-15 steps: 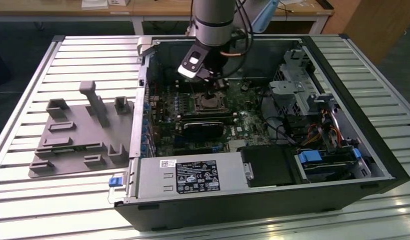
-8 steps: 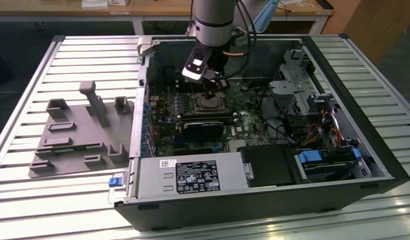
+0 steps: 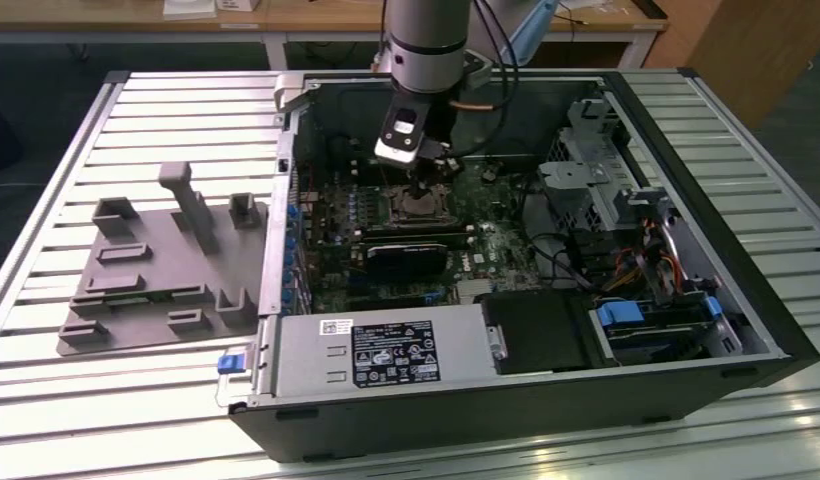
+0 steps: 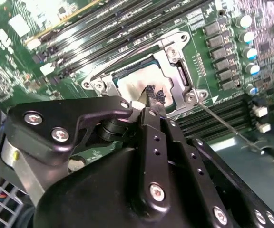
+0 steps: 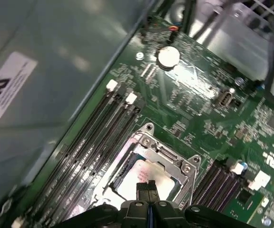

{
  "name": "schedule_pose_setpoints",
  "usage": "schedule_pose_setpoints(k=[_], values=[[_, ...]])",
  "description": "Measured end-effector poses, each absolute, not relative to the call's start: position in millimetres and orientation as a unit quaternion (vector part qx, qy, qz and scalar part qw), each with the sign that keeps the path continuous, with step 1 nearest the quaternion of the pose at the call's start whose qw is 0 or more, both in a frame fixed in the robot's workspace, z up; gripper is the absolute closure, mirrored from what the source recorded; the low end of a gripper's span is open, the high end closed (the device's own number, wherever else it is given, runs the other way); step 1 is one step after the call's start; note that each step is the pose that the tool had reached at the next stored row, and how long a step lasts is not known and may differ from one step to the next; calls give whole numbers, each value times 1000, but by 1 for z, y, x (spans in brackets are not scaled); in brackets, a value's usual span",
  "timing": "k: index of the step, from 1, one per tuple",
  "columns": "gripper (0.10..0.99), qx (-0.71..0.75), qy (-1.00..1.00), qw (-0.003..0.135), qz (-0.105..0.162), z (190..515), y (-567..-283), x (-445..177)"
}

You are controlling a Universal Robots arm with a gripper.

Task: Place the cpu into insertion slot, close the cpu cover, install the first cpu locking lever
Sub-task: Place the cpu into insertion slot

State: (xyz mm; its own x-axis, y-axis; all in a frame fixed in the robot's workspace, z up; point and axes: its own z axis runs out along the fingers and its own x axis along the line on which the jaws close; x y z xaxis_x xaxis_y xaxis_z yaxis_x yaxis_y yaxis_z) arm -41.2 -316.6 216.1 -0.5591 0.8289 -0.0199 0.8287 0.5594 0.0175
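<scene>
1. In the exterior view, an open computer case (image 3: 517, 425) lies on its side on a slatted metal tabletop (image 3: 63, 420).
2. A grey moulded tray (image 3: 157, 275) sits on the tabletop just beside the case, on the exterior view's left.
3. The arm (image 3: 428, 40) reaches down into the case from above. Its end effector (image 3: 421, 185) hangs over the slot (image 3: 417, 207), a small dark square on the green board (image 3: 490, 250).
4. In both wrist views the cpu (image 4: 132, 84) (image 5: 149, 176) lies flat in the slot, with its dull silver face up.
5. The cover (image 4: 177, 71) (image 5: 168, 156), a silver frame with a window, lies around the cpu. The chip's face shows through the window.
6. The end effector (image 4: 152, 95) (image 5: 145, 186) is narrow. Its two black fingertips (image 4: 156, 93) are pressed together and hold nothing.
7. The tips sit over the cpu's face near one edge. I cannot tell whether they touch it.
8. In the second wrist view a thin wire lever (image 4: 232, 128) runs out from a corner of the cover, across dark memory slots (image 4: 213, 116).
9. In the first wrist view more long memory slots (image 5: 94, 137) run beside the slot, and a round coin battery (image 5: 168, 56) sits farther along the board.
</scene>
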Motion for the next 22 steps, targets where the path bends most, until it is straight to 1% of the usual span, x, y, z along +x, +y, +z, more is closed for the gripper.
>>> schedule_pose_setpoints(k=[22], values=[[984, 288, 957, 12, 6, 216, -317, -41]])
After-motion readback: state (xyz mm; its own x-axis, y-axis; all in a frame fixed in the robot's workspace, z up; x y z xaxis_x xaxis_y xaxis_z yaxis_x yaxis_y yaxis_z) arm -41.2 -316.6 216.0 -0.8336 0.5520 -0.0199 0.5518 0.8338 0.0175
